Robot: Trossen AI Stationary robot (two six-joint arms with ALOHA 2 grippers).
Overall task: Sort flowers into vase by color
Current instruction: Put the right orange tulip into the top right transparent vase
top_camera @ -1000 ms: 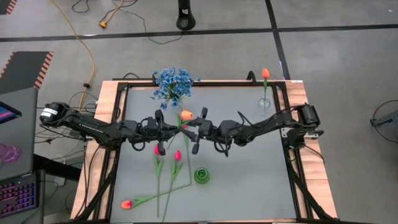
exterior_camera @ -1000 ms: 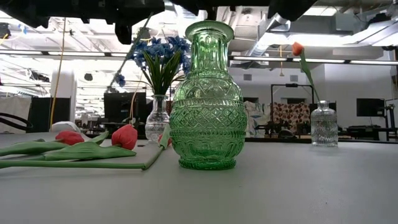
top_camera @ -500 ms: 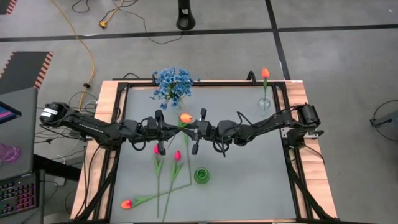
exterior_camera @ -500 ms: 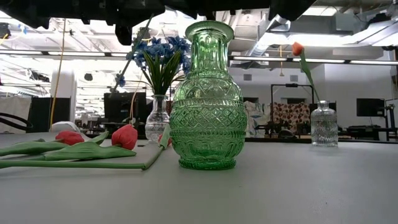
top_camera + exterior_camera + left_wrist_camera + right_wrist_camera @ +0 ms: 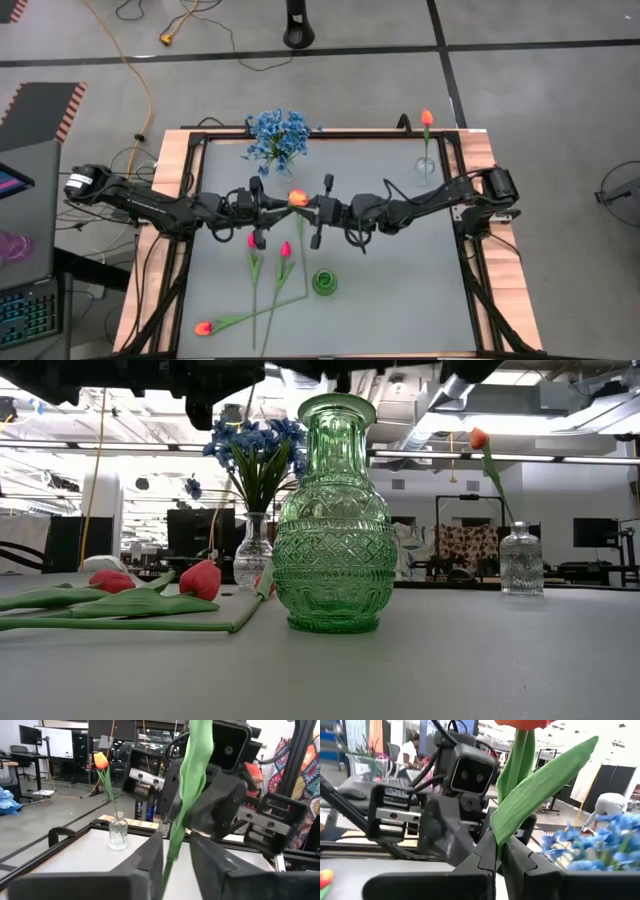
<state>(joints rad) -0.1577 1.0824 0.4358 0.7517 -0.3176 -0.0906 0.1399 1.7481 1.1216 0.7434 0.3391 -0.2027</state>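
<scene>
An orange tulip hangs in the air over the middle of the table, between my two grippers. My right gripper is shut on its green stem. My left gripper faces it from the left, open, and the stem runs through the gap between its fingers. A green glass vase stands near the front. A clear vase of blue flowers stands at the far left. Another clear vase at the far right holds one orange tulip. My left gripper has the stem between its open fingers; whether a finger touches it I cannot tell. My right gripper pinches the tulip's stem and the base of a leaf between its two fingers. It comes level from the table's right, across the stem. The tulip is lifted clear.
Two pink-red tulips and one orange tulip lie flat on the table's near left, stems crossing beside the green vase. A black frame runs around the table. The right half of the tabletop is bare.
My right gripper has shut on the tulip's stem, and my left gripper has opened a little. The tulip's head has shifted a little toward the near edge. Its slanting stem, seen earlier in the low view beside the blue flowers, no longer shows there.
</scene>
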